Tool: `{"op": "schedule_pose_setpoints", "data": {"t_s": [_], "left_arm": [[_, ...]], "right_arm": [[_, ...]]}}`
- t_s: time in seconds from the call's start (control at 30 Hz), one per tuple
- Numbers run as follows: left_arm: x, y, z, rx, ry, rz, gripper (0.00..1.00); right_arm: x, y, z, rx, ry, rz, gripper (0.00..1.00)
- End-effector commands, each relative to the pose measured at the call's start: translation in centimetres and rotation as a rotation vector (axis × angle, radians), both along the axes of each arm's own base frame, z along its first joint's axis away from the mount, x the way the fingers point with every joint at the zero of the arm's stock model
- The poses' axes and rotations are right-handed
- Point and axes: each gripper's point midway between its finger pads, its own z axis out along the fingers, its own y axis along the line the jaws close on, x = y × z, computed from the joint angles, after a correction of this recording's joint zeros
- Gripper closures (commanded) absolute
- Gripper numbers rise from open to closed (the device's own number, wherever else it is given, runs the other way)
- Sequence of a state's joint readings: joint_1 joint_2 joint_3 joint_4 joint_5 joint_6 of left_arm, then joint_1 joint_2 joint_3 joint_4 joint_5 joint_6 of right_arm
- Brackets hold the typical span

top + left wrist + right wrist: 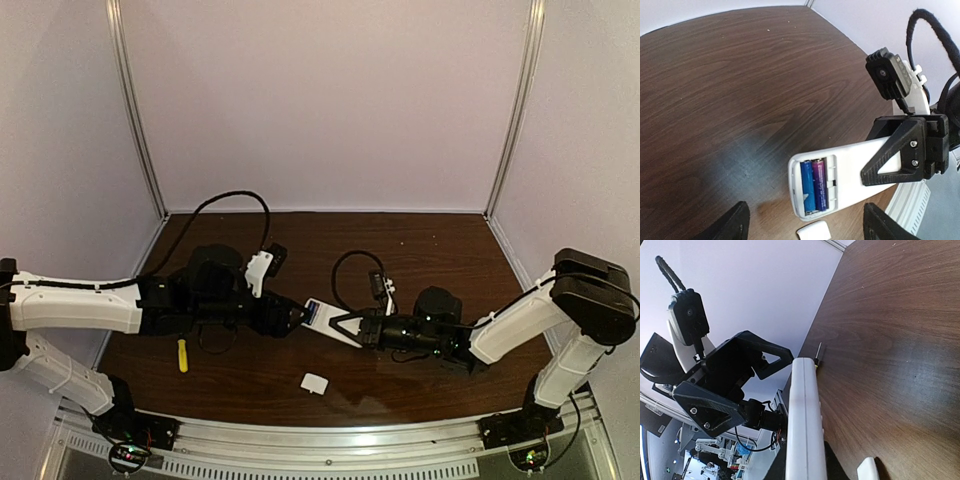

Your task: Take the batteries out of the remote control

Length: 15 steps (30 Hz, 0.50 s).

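Note:
My right gripper is shut on the remote control and holds it above the table, battery bay facing up. The remote control is a white bar with its cover off. Two batteries lie side by side in the bay, one blue and one purplish blue. My left gripper is open, its dark fingers spread to either side of the remote's bay end, touching nothing. In the right wrist view the remote control shows edge-on between that gripper's jaws.
A small white cover piece lies on the brown table in front of the grippers; it also shows as the cover piece. A yellow-handled screwdriver lies near the left arm. White walls enclose the table.

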State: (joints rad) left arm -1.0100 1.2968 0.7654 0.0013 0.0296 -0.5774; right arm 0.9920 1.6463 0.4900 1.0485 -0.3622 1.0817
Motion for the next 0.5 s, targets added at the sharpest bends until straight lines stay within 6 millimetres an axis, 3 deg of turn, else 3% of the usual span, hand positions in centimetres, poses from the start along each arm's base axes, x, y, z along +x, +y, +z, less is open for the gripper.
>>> {"op": "schedule_pose_setpoints", "data": {"t_s": [0.0,0.47], "left_arm": [[-0.3,-0.7,0.5,-0.022,-0.006,-0.030,0.20],[-0.6,0.1,0.8,-0.022,-0.024,-0.029,0.30]], "right_arm": [[0.3,0.7,1.5,0.055,-0.025,0.013,1.00],[-0.1,1.4,2.1,0.081,-0.047,0.057,1.00]]}}
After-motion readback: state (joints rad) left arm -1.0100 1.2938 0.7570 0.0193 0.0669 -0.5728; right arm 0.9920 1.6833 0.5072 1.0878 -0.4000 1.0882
